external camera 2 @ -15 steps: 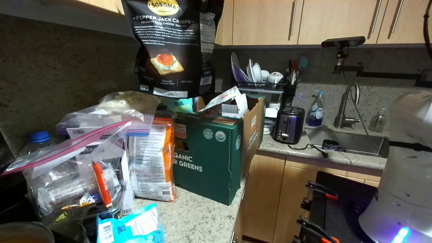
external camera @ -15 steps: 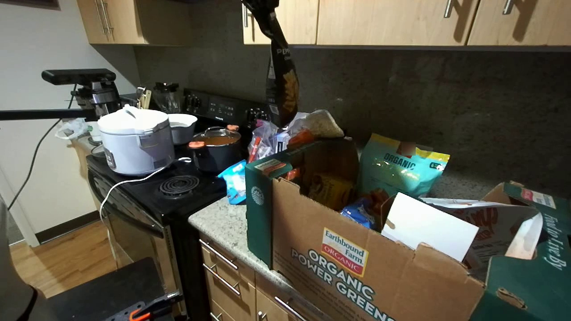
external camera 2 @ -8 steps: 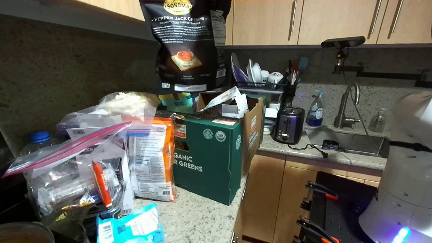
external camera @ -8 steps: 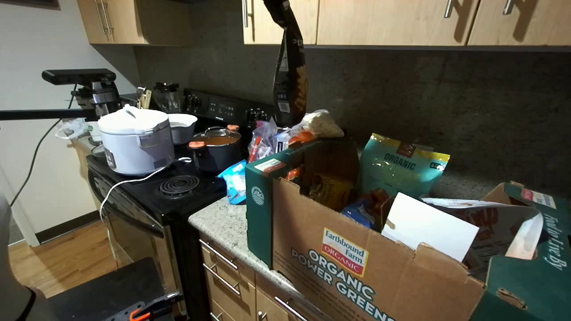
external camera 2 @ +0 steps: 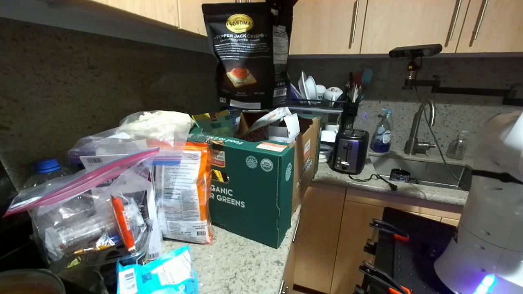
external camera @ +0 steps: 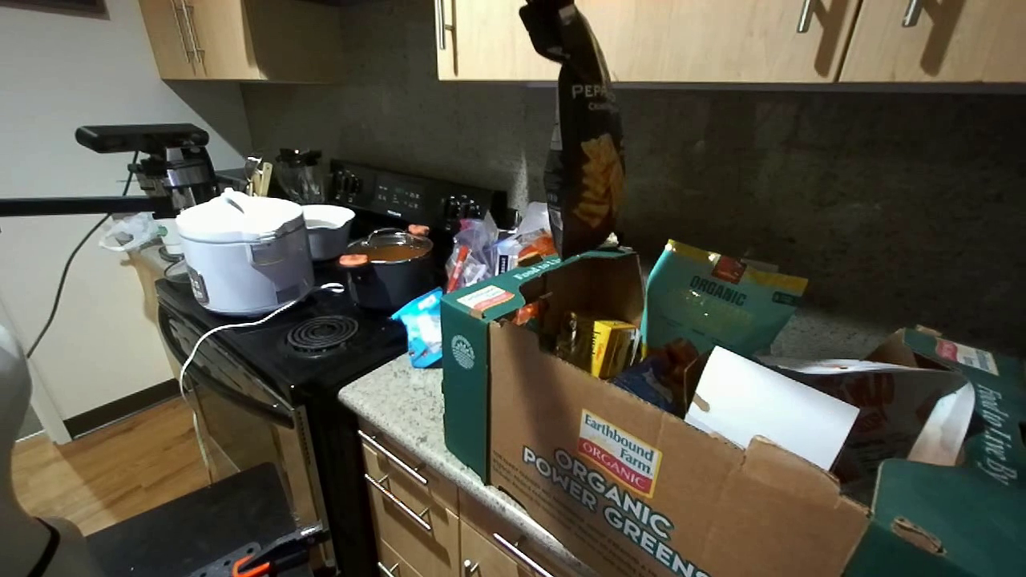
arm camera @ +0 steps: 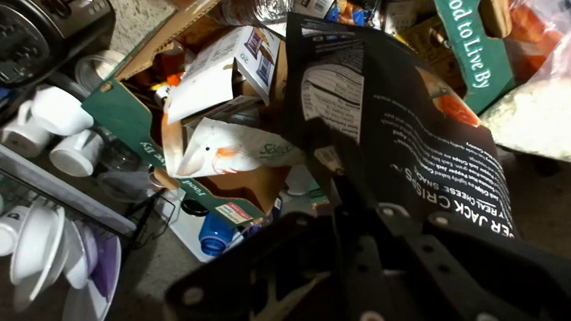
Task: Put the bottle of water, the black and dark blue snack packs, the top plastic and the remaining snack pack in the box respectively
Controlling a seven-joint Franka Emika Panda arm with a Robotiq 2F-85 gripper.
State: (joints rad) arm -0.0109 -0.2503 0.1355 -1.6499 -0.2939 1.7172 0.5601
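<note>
My gripper (arm camera: 343, 185) is shut on the upper part of the black snack pack (arm camera: 401, 116), which hangs down in both exterior views (external camera: 589, 160) (external camera 2: 245, 61). The pack hangs over the back edge of the cardboard box (external camera: 681, 489), near its stove-side end. A dark blue pack (external camera: 645, 381) lies inside the box. A clear ridged bottle (arm camera: 258, 10) shows inside the box in the wrist view. Clear plastic bags (external camera 2: 157, 126) lie beside the box. An orange-and-white pack (external camera 2: 184, 192) and a light blue pack (external camera 2: 159, 271) are on the counter.
The box holds a white carton (external camera: 773, 405) and a yellow pack (external camera: 613, 346). A teal bag (external camera: 717, 296) stands at its back side. A blue-capped bottle (external camera 2: 47, 165) stands behind the bags. A toaster (external camera 2: 349, 151) and dish rack (external camera 2: 314, 107) stand beyond the box. Cabinets (external camera: 705, 40) hang above.
My gripper has carried the black pack away from above the plastic bags towards the box. The pack moves right in both exterior views and swings slightly.
</note>
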